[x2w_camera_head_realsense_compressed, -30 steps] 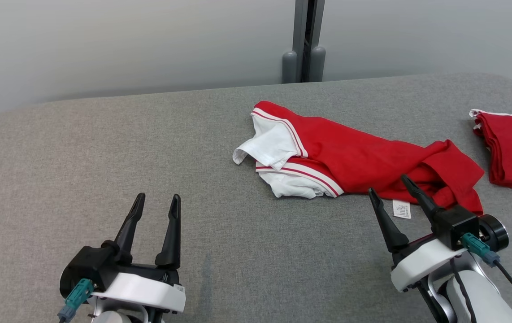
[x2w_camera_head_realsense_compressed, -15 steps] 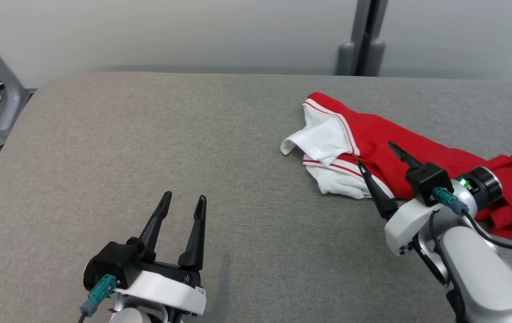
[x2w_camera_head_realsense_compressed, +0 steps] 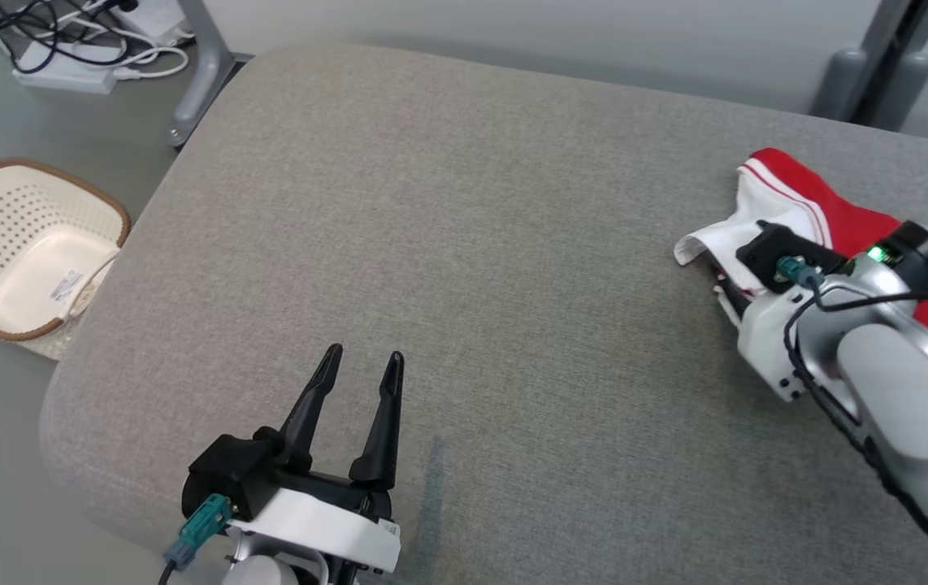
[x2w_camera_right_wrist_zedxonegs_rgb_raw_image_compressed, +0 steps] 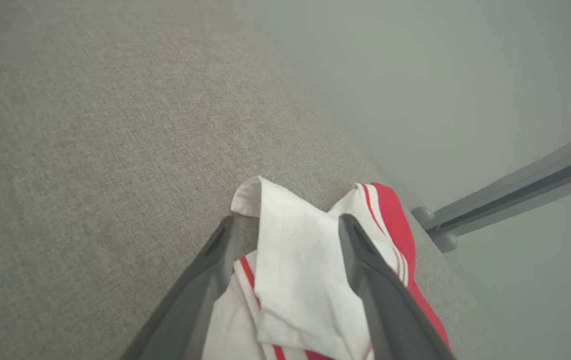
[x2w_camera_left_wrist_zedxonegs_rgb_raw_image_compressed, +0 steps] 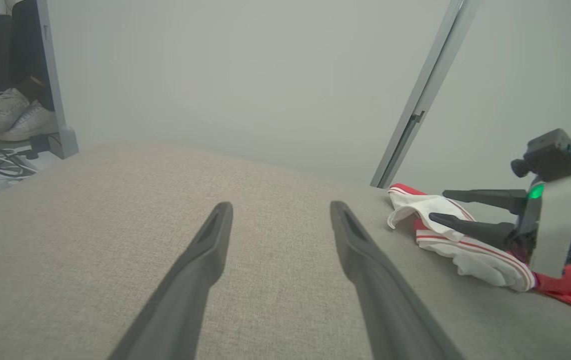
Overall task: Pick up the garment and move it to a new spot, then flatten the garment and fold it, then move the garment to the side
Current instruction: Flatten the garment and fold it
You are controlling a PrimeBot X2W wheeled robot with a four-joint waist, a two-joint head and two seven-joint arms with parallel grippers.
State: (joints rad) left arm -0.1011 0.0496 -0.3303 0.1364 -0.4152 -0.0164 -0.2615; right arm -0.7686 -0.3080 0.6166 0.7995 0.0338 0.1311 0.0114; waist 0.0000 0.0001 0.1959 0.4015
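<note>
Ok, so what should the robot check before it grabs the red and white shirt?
1. Right gripper open: ok.
2. White sleeve of the garment lies between its fingers: ok.
3. Fingers low enough to pinch the cloth: cannot tell.
4. Left gripper open, apart from the garment: ok.
5. Bare gray table beside the garment for a new spot: ok.
</note>
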